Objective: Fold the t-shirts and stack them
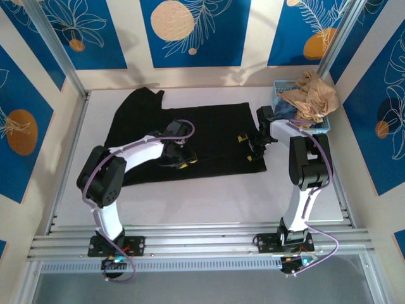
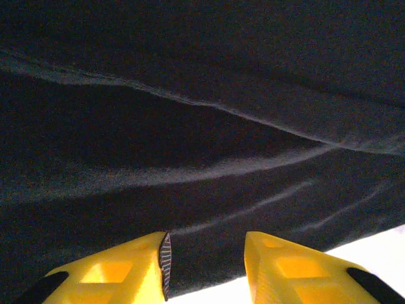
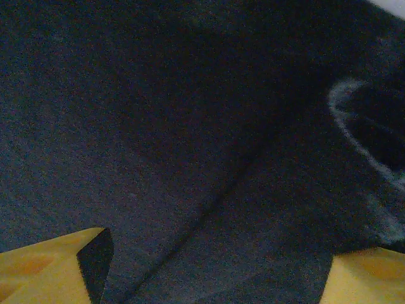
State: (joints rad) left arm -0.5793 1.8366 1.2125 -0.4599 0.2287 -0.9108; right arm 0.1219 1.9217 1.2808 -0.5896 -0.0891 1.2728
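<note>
Claws low over the black shirt [image 1: 209, 123]: your left claw [image 1: 181, 163] and right claw [image 1: 250, 144] both have their fingers parted, gripping nothing.

You see the shirt spread flat across the far half of the white table [image 1: 209, 202], between the two arms, with one part reaching toward the far left corner. Your left claw sits at the near hem, where its wrist camera shows wrinkled cloth and a strip of bare table past the yellow fingers [image 2: 126, 269]. Your right claw stands wide open near the shirt's right edge, close to a curved, pale-stitched seam [image 3: 354, 130]. At the far right corner, a blue basket [image 1: 278, 85] holds a crumpled tan garment [image 1: 311, 95].
</note>
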